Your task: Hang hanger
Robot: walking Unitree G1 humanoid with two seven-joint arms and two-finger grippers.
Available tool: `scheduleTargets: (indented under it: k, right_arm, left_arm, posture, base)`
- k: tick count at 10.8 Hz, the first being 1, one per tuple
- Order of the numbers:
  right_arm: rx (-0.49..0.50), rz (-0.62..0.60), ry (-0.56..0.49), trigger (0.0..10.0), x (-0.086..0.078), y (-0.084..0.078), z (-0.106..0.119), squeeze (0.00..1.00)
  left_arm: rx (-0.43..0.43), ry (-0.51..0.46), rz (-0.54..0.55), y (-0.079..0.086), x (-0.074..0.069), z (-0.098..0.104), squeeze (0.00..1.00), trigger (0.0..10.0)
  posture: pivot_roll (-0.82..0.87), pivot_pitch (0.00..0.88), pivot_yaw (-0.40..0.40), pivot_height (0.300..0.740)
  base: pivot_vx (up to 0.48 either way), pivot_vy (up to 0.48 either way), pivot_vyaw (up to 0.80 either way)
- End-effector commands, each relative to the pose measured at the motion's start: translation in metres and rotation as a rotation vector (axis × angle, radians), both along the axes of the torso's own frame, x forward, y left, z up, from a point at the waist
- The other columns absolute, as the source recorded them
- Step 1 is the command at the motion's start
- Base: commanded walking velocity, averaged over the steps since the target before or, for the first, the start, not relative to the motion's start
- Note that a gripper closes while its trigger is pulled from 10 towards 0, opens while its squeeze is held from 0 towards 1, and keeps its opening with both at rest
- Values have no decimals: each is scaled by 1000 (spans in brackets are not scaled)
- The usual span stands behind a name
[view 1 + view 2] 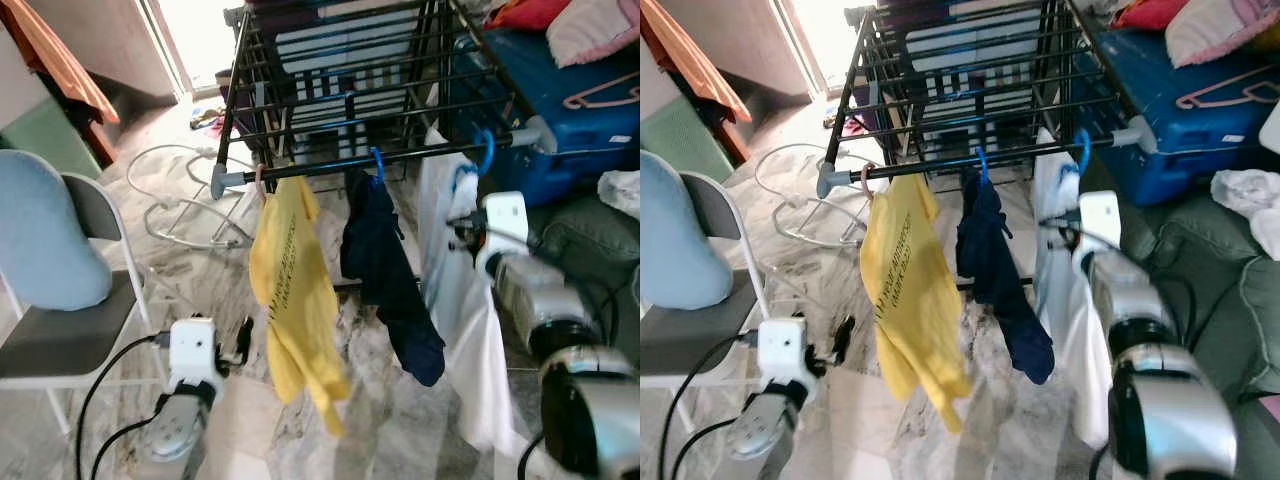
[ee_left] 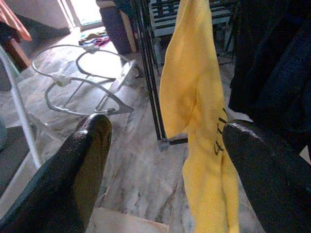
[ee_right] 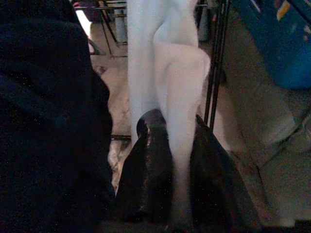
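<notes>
Your right claw [image 3: 167, 160] is pinched shut on the white hanging garment [image 1: 470, 330], the pale cloth running down between its two black fingers [image 3: 146, 170] in the right wrist view. That garment hangs from a blue plastic hanger [image 1: 478, 160] whose hook sits over the dark front rail [image 1: 400, 155] of the black metal drying rack [image 1: 350, 70], close to the rail's right-hand grey end cap. Your silver right arm [image 1: 545, 320] reaches up to the cloth from below and to the right.

Along the same rail toward its middle, a dark navy garment [image 1: 385, 270] hangs on a second blue hanger [image 1: 377, 165]. Further toward the rail's left end, a yellow printed shirt [image 1: 290, 290] hangs from a pale hook [image 1: 260, 180].

Your left claw [image 2: 165, 160] is wide open and holds nothing, its fingers [image 2: 82, 160] spread just to the left of the yellow shirt's lower part without touching it. The left arm [image 1: 185, 390] sits low over the marble-patterned floor [image 1: 400, 430].

At the left stands a grey folding chair with a light blue cushion [image 1: 45, 250]. A white wire frame [image 1: 180, 200] lies on the floor behind it. To the right of the rack is a blue suitcase [image 1: 560, 90] with a pink hanger [image 1: 605, 92] lying on top.
</notes>
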State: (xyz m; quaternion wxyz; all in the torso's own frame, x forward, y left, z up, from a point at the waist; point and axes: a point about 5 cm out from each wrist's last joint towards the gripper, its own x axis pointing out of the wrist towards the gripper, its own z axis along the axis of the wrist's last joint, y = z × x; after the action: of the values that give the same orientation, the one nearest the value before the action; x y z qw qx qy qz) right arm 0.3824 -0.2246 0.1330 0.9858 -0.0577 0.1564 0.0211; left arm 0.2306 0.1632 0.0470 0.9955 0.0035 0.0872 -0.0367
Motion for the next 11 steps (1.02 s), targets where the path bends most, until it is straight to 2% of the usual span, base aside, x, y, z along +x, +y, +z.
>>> scheduleTargets:
  k: [1, 6, 9, 11]
  right_arm:
    - [-19, 41, -67, 10000, 11, 9, 22, 0]
    - [45, -6, 13, 10000, 12, -2, 24, 0]
    - [135, -60, 102, 10000, 4, -7, 4, 0]
    - [132, -64, 138, 10000, -1, -8, -7, 0]
  left_arm:
    - [20, 6, 10, 9, -3, 3, 0, 10000]
    - [24, 47, -2, 11, -10, 6, 0, 10000]
    - [34, 83, -10, 15, -20, 7, 0, 10000]
    - [40, 93, -9, 17, -22, 9, 0, 10000]
  posture:
    - [7, 45, 175, 740]
    - [39, 61, 178, 740]
    - [75, 80, 180, 740]
    - [85, 84, 181, 740]
  base:
    - [0, 0, 0]
    - [0, 0, 0]
    - [0, 0, 0]
    - [0, 0, 0]
